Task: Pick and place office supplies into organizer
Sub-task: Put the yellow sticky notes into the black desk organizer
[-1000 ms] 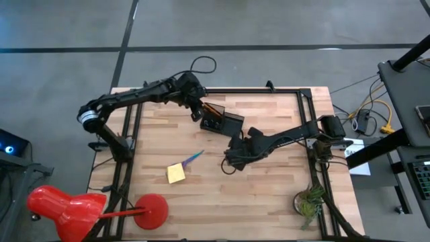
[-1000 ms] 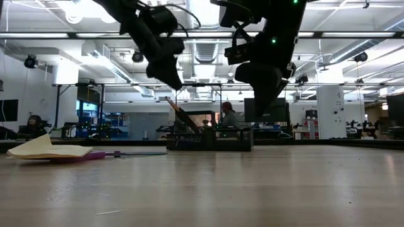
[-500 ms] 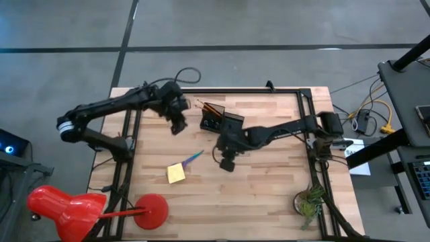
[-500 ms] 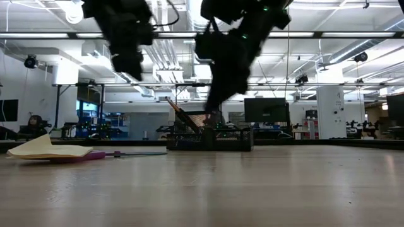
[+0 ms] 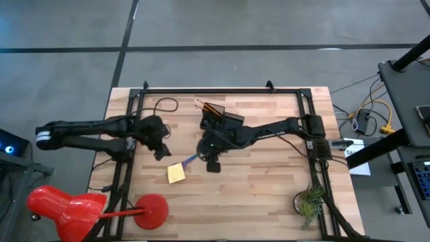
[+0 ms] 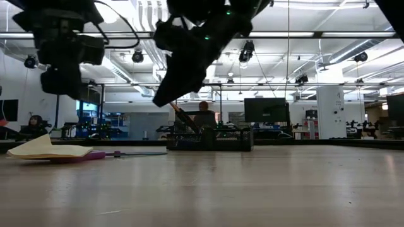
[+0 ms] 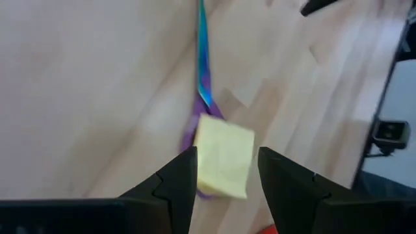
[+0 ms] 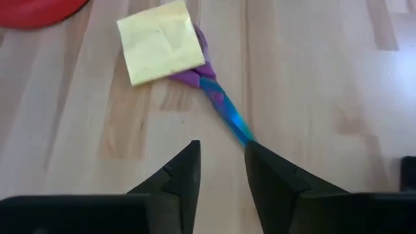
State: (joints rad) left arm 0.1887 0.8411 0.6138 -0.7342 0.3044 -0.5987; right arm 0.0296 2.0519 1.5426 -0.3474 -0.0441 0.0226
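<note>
The yellow sticky-note pad lies on the purple handles of the scissors, whose blue blades point toward the organizer. The black organizer stands at the far middle with orange and black pens leaning out of it. My left gripper hovers open just left of the pad. My right gripper hovers open just right of the scissors' blades. In the low view the pad, scissors and organizer rest on the table below both grippers.
A red lamp with its round base stands at the near left corner. A green plant sits at the near right corner. Black frame rails run along the far edge and both sides. Bare wood lies right of the organizer.
My left gripper has swung from beside the organizer toward the table's left and near edge, ending beside the sticky-note pad. My right gripper has moved toward the table's left, from in front of the organizer to the scissors. The things on the table have stayed put.
</note>
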